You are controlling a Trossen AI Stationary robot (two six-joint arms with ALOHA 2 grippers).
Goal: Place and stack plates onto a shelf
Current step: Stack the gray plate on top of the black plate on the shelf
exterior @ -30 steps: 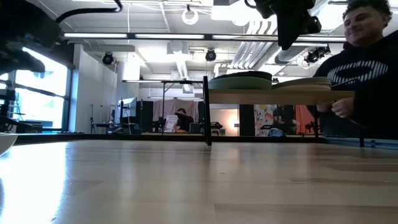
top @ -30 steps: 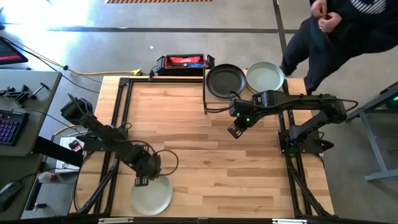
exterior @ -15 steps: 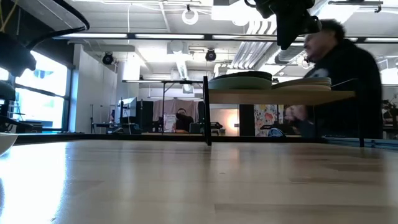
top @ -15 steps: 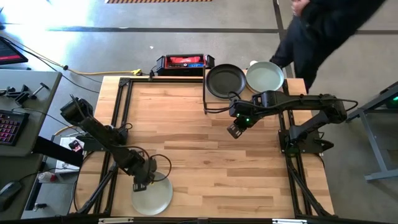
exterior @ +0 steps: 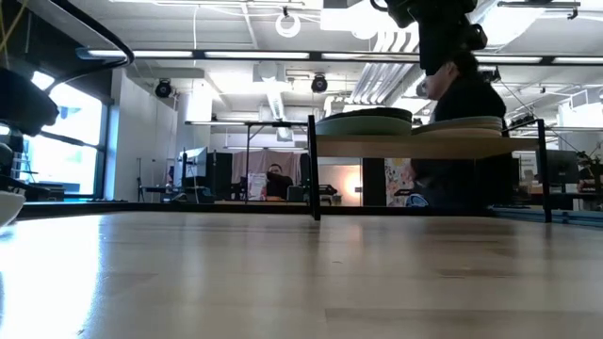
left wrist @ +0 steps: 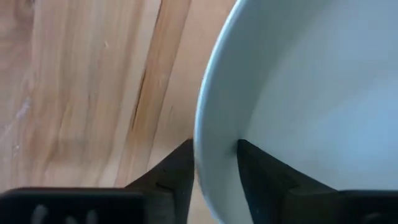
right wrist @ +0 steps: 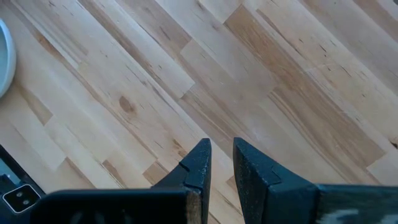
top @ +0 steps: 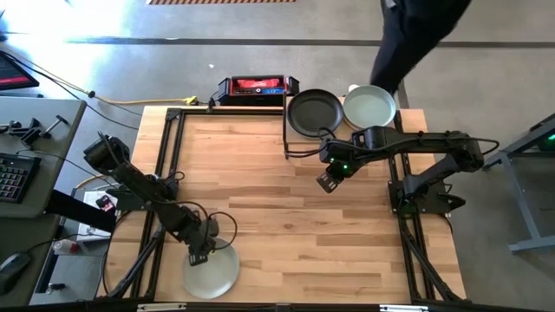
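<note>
near the table's front edge the left gripper [top: 199, 254] has its fingers straddling the rim of a pale plate [top: 211, 272] that lies unshelved, while the right gripper [top: 327, 182] hovers narrow and empty short of the shelf [exterior: 424, 146], where two stacks sit.

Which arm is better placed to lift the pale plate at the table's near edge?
Left. The left gripper already has its fingers on either side of the pale plate's rim, as the left wrist view shows. The right gripper hangs empty, fingers nearly closed, near the shelf, far from that plate.
</note>
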